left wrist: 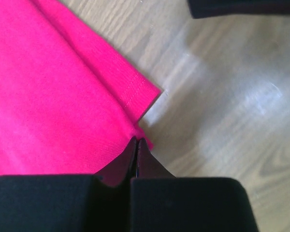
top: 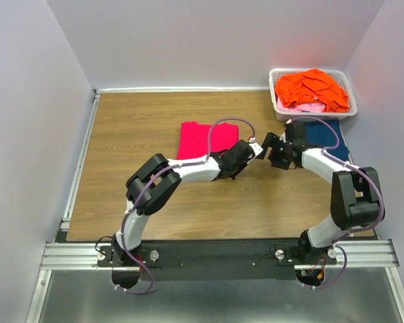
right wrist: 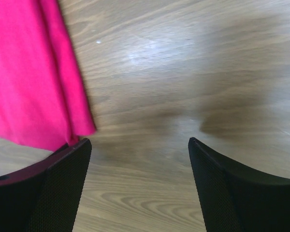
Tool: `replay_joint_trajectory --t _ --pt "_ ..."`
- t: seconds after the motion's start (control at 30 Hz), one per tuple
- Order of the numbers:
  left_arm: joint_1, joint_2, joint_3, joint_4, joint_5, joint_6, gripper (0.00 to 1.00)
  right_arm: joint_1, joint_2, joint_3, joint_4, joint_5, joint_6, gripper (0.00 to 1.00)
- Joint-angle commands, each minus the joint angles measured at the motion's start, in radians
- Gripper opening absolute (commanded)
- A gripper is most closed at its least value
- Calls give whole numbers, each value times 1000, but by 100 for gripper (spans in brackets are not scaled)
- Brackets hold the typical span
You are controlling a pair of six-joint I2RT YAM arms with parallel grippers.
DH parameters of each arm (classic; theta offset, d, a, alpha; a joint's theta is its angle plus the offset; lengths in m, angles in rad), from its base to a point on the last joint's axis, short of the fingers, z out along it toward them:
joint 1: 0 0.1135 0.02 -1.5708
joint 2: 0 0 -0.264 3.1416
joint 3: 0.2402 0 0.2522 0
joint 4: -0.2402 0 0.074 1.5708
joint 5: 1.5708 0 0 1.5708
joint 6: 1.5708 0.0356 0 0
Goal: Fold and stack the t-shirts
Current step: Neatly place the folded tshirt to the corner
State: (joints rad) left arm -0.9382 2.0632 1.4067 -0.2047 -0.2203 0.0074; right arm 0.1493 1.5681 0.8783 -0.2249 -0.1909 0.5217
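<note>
A bright magenta-pink t-shirt (top: 205,139) lies folded on the wooden table (top: 141,128). My left gripper (top: 254,148) is at the shirt's right edge. In the left wrist view its jaws are pressed together (left wrist: 137,141) on the puckered corner of the magenta shirt (left wrist: 53,92). My right gripper (top: 276,152) faces it, open and empty just above bare wood (right wrist: 140,145). The magenta shirt (right wrist: 29,72) lies by its left finger. A dark blue shirt (top: 328,140) lies behind the right arm. An orange shirt (top: 312,89) and a pale pink one (top: 303,106) fill the basket.
The white plastic basket (top: 275,86) stands at the back right corner against the wall. The two grippers are close together near the table's middle. White walls close in the table on the left, back and right.
</note>
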Motion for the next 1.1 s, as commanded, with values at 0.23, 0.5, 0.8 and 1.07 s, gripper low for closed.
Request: replay_joint_trajectory --t 0.23,0.5,0.8,1.07 --pt "3 -138 -72 59 79 -52 0 7 194 91 193 -314 136 80" --pt "3 -166 -68 71 88 -70 0 90 377 163 300 -430 205 82" --pt "3 -187 -60 83 133 -101 0 210 483 278 303 -392 218 72" --pt "2 -244 -75 97 197 -142 29 211 416 252 276 -338 153 10"
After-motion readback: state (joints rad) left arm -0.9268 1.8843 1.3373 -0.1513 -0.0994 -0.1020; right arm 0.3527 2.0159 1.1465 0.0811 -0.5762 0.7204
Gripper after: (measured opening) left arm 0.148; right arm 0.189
